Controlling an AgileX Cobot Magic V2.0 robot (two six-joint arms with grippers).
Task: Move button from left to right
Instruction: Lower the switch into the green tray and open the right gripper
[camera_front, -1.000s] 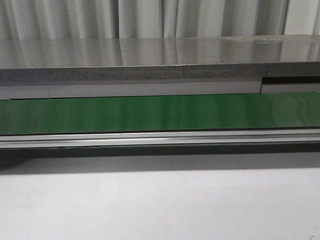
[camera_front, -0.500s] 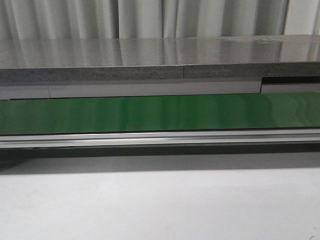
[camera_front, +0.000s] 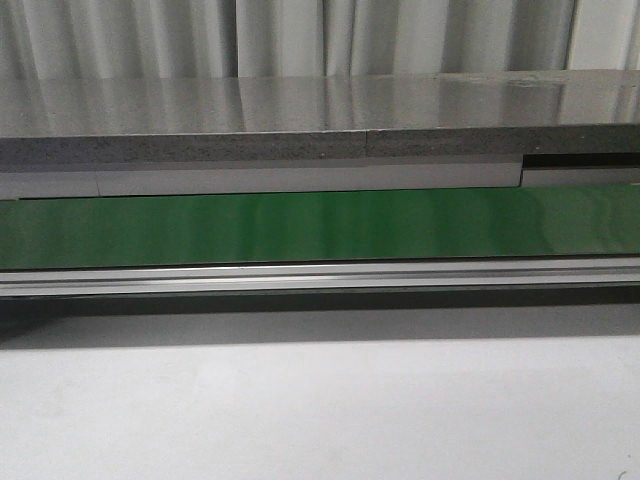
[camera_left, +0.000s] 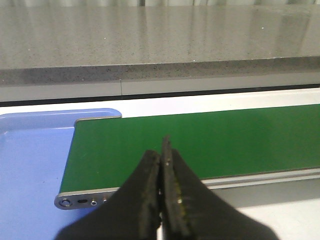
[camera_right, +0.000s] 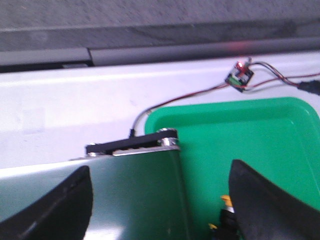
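The button (camera_right: 226, 214) shows only in the right wrist view, as yellow-orange bits on a black body. It lies in the green tray (camera_right: 260, 135), just past the end of the belt and partly hidden by my right finger (camera_right: 265, 200). My right gripper (camera_right: 160, 167) is open and empty above the belt's end. My left gripper (camera_left: 164, 150) is shut and empty above the other end of the green belt (camera_left: 200, 145). Neither gripper nor the button shows in the front view.
A blue tray (camera_left: 30, 165) sits at the belt's left end. A small circuit board (camera_right: 240, 76) with a red light and wires lies behind the green tray. The belt (camera_front: 320, 225) runs across the front view, with a grey counter (camera_front: 320, 110) behind it.
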